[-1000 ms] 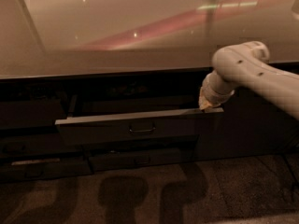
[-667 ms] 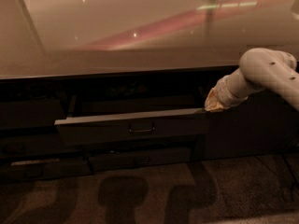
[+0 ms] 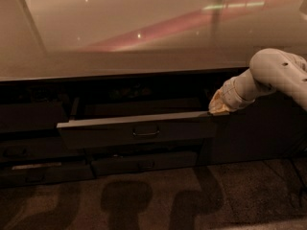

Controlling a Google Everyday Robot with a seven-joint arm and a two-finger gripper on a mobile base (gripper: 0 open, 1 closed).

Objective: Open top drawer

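The top drawer (image 3: pixel 136 128) stands pulled partly out from under the counter, its dark grey front carrying a small central pull handle (image 3: pixel 146 132) and a pale top edge. My gripper (image 3: pixel 219 104) sits at the drawer's upper right corner, at the end of the white arm (image 3: pixel 273 75) that comes in from the right. Behind the front, the drawer's inside is dark.
A glossy pale countertop (image 3: pixel 120 32) overhangs the cabinets. Below the open drawer lie narrower drawer fronts (image 3: pixel 144 164), and another (image 3: pixel 19 152) at the left. A dark cabinet panel (image 3: pixel 254 133) stands at the right. Speckled floor (image 3: pixel 153 200) fills the foreground.
The arm has drawn back to the right, and the gripper has shifted slightly right along the drawer's top corner. The drawer has stayed in the same place.
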